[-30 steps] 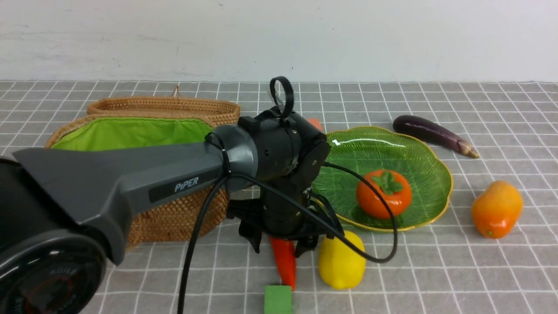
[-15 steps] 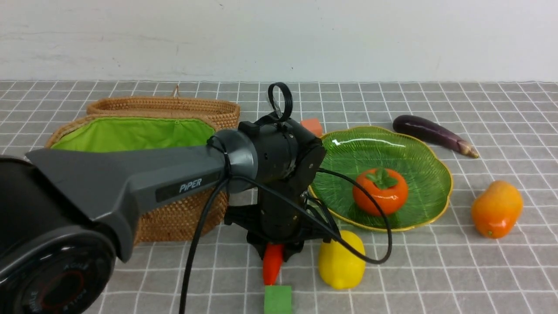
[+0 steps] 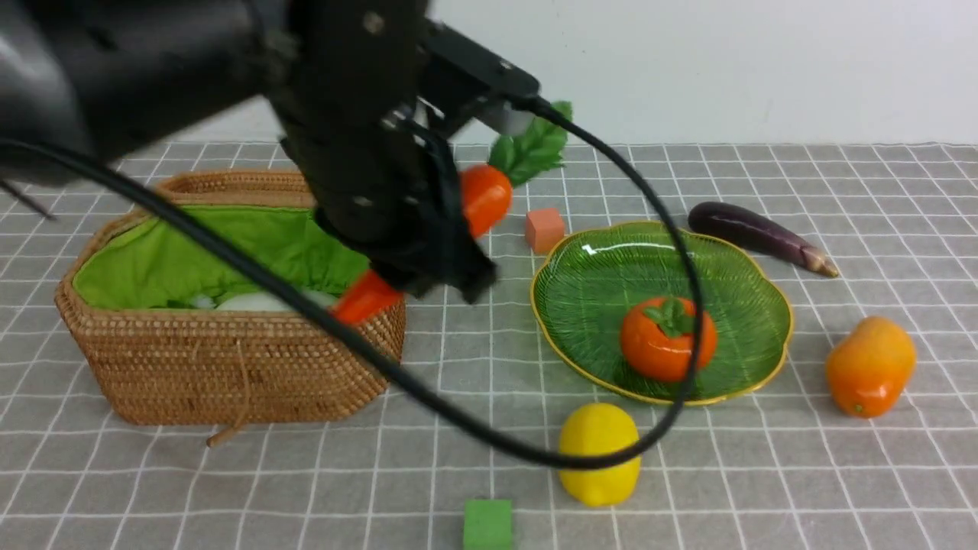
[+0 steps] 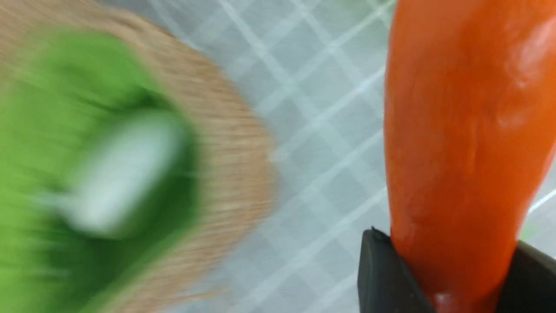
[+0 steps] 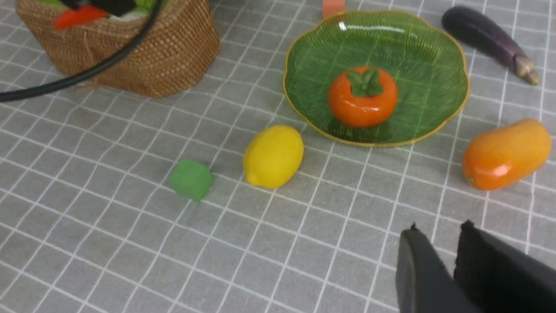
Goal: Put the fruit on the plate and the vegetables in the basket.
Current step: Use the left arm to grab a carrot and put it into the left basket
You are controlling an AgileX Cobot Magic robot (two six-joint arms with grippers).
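My left gripper (image 3: pixel 428 248) is shut on the orange carrot (image 3: pixel 483 197), held tilted in the air over the right rim of the wicker basket (image 3: pixel 229 359). Its leaves point up and back, its tip (image 3: pixel 365 299) down toward the green lining. A white radish (image 3: pixel 252 302) lies inside the basket. The round orange fruit (image 3: pixel 667 340) sits on the green plate (image 3: pixel 756 260). The lemon (image 3: pixel 598 453), the mango (image 3: pixel 871 367) and the eggplant (image 3: pixel 756 235) lie on the cloth. My right gripper (image 5: pixel 439 228) hovers high at the front right, its fingers a narrow gap apart and holding nothing.
A salmon cube (image 3: pixel 544 229) sits behind the plate's left edge. A green cube (image 3: pixel 487 524) lies at the front, left of the lemon. The left arm's black cable (image 3: pixel 458 424) sags low across the middle, over the lemon and the plate.
My left gripper closed on the carrot on the cloth beside the lemon, then lifted it up and left to above the basket's right rim. The right arm stayed still.
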